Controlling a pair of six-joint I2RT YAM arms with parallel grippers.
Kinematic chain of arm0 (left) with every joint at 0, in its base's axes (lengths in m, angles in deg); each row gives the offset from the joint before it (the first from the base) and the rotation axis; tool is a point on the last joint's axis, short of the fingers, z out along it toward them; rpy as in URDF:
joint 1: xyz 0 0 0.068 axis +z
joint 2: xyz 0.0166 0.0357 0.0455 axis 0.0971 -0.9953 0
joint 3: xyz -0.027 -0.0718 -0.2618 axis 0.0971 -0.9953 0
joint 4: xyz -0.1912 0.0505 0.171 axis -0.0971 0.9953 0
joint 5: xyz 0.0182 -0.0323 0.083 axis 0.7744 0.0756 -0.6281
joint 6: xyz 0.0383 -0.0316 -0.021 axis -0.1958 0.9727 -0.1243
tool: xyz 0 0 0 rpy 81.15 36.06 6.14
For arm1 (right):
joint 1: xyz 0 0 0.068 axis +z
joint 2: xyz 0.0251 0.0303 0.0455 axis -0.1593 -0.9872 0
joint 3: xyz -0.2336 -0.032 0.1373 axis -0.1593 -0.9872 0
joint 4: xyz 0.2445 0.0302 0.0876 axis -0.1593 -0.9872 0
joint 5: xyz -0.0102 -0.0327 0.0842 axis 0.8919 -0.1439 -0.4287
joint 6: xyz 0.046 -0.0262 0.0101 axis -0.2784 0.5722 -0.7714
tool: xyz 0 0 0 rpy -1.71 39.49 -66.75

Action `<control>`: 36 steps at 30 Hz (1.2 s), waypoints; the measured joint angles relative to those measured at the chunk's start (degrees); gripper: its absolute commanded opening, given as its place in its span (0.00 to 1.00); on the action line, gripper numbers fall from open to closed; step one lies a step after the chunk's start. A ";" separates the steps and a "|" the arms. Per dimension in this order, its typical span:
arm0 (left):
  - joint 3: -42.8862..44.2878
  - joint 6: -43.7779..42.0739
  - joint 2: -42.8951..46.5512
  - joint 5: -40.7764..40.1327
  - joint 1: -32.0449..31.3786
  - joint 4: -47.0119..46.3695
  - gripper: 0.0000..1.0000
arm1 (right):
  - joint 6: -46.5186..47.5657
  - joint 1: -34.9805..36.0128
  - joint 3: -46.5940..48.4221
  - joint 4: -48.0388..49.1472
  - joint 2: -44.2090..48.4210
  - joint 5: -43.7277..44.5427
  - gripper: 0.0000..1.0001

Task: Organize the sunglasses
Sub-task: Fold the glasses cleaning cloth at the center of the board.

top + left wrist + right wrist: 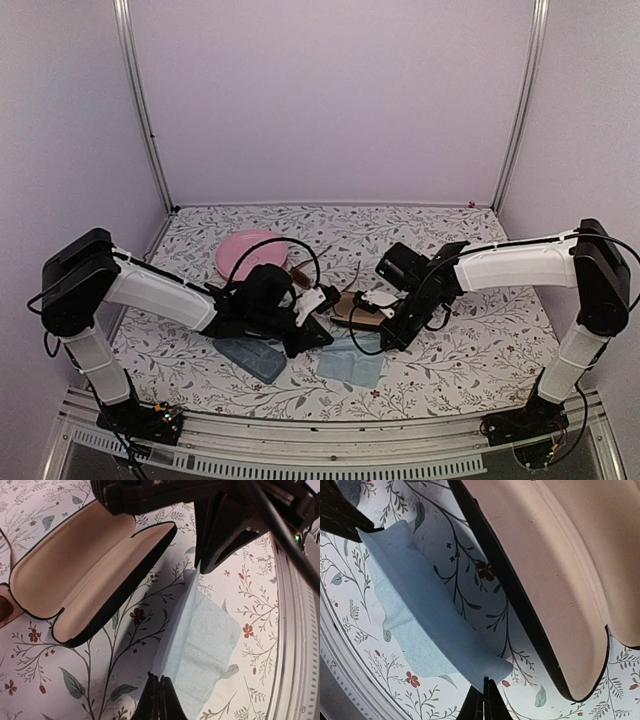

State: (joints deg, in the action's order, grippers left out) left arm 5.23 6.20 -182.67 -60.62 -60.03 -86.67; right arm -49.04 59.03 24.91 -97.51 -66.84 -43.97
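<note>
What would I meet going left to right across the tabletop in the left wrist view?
reddish-brown sunglasses, just a sliver at the frame edge → open black case → pale blue cloth → metal rail

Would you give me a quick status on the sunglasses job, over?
Left end effector and right end effector shut on pale blue cloth. Reddish-brown sunglasses beside open, empty black hard case, not yet in. Case mouth unobstructed.
</note>
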 measured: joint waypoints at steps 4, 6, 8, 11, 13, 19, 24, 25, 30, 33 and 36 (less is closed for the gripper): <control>0.02 -0.37 -0.50 0.24 0.00 0.00 0.00 | -0.70 0.26 -0.57 0.02 0.42 -0.37 0.01; 0.02 -0.44 -0.50 0.39 0.00 0.00 0.00 | -1.27 0.42 -0.87 0.07 0.68 -1.07 0.01; 0.02 -0.59 -0.50 0.52 0.00 0.00 0.00 | -1.60 0.63 -1.44 0.17 1.03 -1.70 0.01; 0.00 -0.68 -0.50 0.85 0.00 0.02 0.00 | -2.29 1.11 -2.32 0.57 1.20 -2.60 0.00; -0.07 -0.76 -0.48 1.11 0.00 0.00 0.00 | -2.82 1.53 -2.97 0.96 1.25 -3.10 0.00; -1.14 -0.74 -0.24 1.22 -0.15 0.11 0.00 | -4.37 2.89 -3.65 2.12 1.25 -4.42 0.00; -3.06 -0.55 0.07 0.98 -0.96 0.15 0.00 | -5.49 3.82 -4.42 3.67 1.25 -5.51 0.00; -3.39 -0.46 0.07 0.90 -1.25 0.15 0.00 | -5.77 4.00 -4.57 3.91 1.25 -5.75 0.00; -4.42 -0.09 0.07 0.00 -2.58 0.13 0.00 | -6.80 4.66 -5.42 5.09 1.25 -6.43 0.00; -4.63 -0.02 0.07 -0.33 -3.06 0.13 0.00 | -7.39 5.07 -5.99 5.55 1.25 -6.78 0.00; -4.70 0.11 0.07 -0.79 -3.34 0.15 0.00 | -7.69 5.46 -6.54 6.08 1.25 -7.21 0.00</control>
State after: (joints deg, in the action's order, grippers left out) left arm 0.53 6.31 -182.60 -61.41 -63.37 -86.51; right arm -56.74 64.50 18.38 -91.44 -65.60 -51.18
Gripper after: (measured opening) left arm 0.007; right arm 0.013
